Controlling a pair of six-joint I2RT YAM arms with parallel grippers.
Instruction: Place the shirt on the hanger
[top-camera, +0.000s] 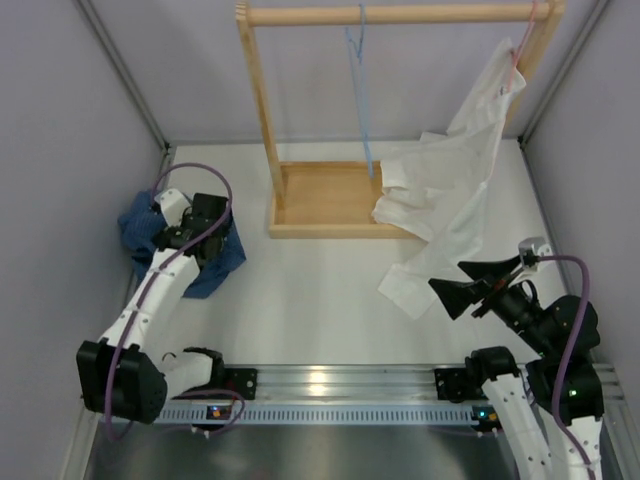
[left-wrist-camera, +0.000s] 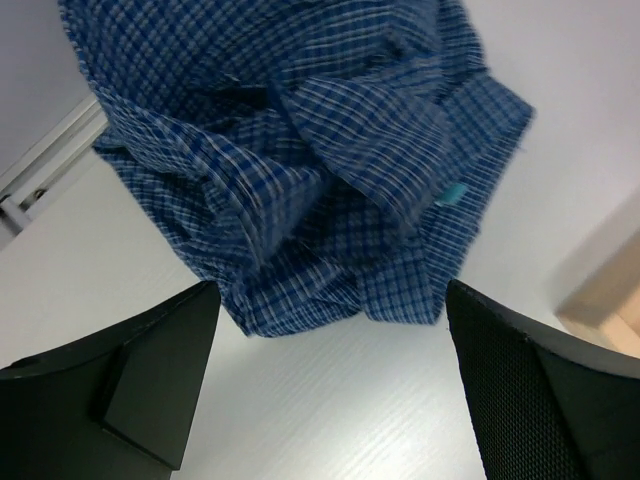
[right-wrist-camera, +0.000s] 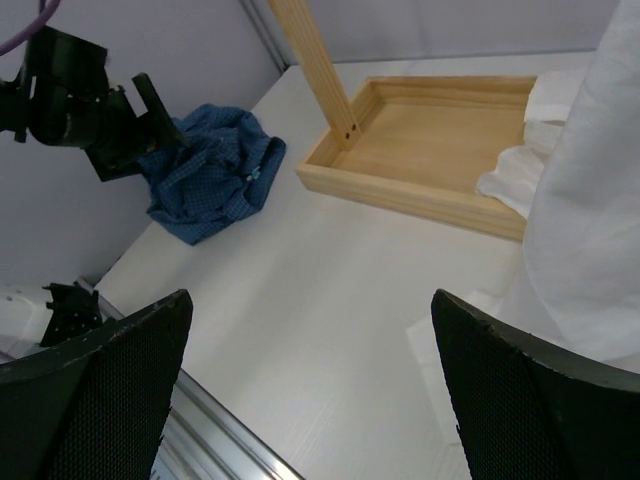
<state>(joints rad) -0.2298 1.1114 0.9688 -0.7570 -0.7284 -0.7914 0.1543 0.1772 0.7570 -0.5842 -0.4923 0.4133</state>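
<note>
The left fingers (left-wrist-camera: 150, 370) stand wide apart with nothing between them, moving well above the blue shirt (left-wrist-camera: 300, 150). The right fingers (right-wrist-camera: 110, 380) are spread just as wide and hold nothing, hovering above the right side of the worktop (top-camera: 320, 300), close to the lower hem of a plain white shirt (top-camera: 450, 190).

At the back of the worktop stands a wooden rack (top-camera: 258, 110), its tray base flat and its rail across the top. The white shirt hangs from the rail's right end and drapes over the tray's right edge onto the worktop. The blue checked shirt lies bunched in a heap at the far left, beside the wall and apart from the rack. The hanger (top-camera: 362, 100), thin light blue wire, hangs bare near the middle of the rail. A pink hanger (top-camera: 516, 55) carries the white shirt.
</note>
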